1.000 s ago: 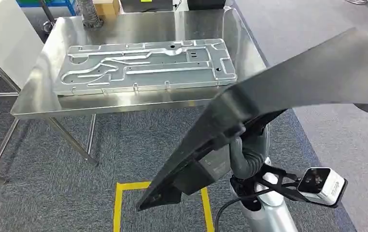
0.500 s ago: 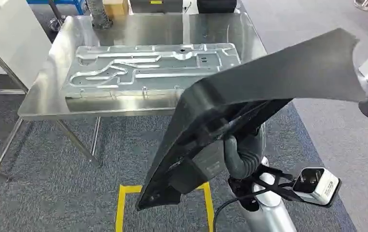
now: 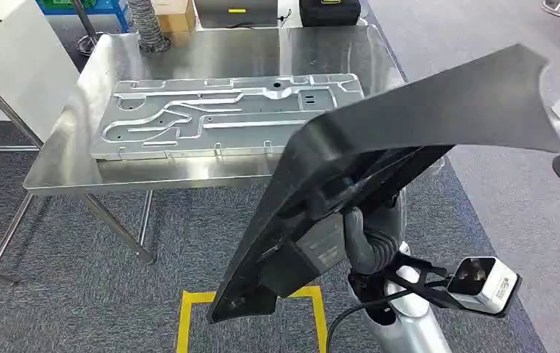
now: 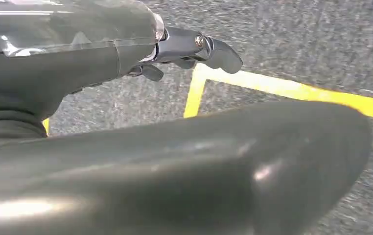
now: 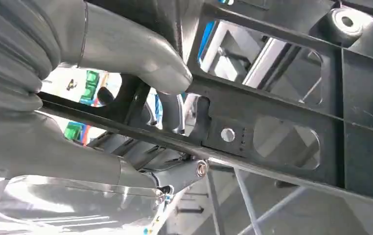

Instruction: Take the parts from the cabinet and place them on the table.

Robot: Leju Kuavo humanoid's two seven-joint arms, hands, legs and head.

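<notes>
From the head view I have my right hand [image 3: 365, 234] raised in front of the body, gripping the underside of the black panel [image 3: 424, 121], a large curved part that tilts up and away to the right while its lower end hangs down toward the floor. In the right wrist view the grey thumb [image 5: 140, 58] presses against a rib of the panel's open frame and darker fingers [image 5: 172, 110] hook through a gap beneath it, so this hand [image 5: 77, 98] is closed on the part. The panel hides most of the hand from above; I see only a ribbed grey cover and the wrist camera [image 3: 483, 283] sticking out below. My left hand [image 4: 126, 54] hangs over grey carpet, its fingertips [image 4: 221, 54] extended above the yellow tape [image 4: 282, 88] on the floor; I cannot tell how far the fingers are parted, because a big dark rounded shape crosses the foreground and the rest is blurred. Ahead stands the steel table [image 3: 321, 51] with a stamped metal plate [image 3: 225, 114] lying flat on it; the black panel is held in the air near the table's front right corner and covers that corner from my view. A yellow floor marking [image 3: 189, 316] shows below, partly cut off by the panel's lower end.
</notes>
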